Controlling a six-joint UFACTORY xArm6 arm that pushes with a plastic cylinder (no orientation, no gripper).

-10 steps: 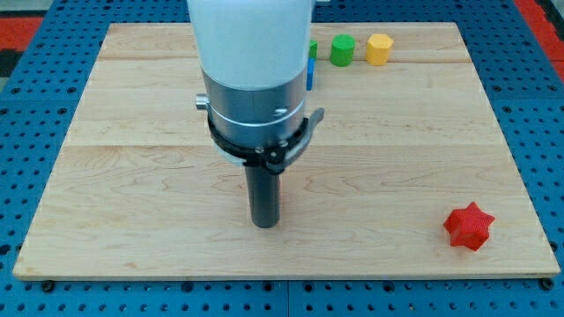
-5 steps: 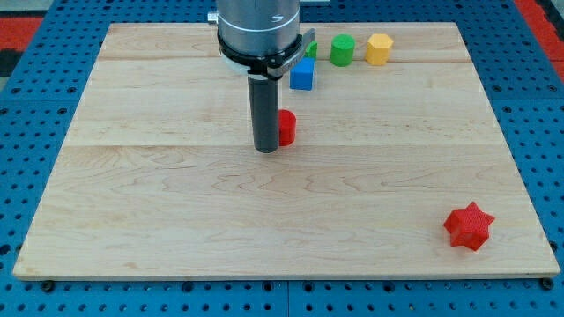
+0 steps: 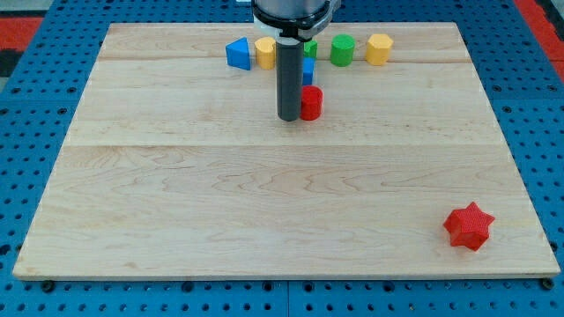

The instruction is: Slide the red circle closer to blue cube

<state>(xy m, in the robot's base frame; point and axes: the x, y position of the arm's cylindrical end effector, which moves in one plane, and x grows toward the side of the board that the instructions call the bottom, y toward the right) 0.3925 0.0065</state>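
Observation:
The red circle (image 3: pixel 311 103) stands on the wooden board near the view's top centre. My tip (image 3: pixel 288 118) touches its left side. The blue cube (image 3: pixel 307 72) sits just above the red circle, mostly hidden behind my rod, with only its right edge showing. The red circle and the blue cube look almost in contact.
A blue triangular block (image 3: pixel 237 54) and a yellow block (image 3: pixel 264 53) lie at the top left of my rod. A green block (image 3: pixel 343 49), a yellow block (image 3: pixel 379 48) and a partly hidden green block (image 3: pixel 311 48) lie at the top right. A red star (image 3: pixel 468 226) lies at the bottom right.
My rod has moved toward the view's top and right, and the red circle has slid with it up to just below the blue cube.

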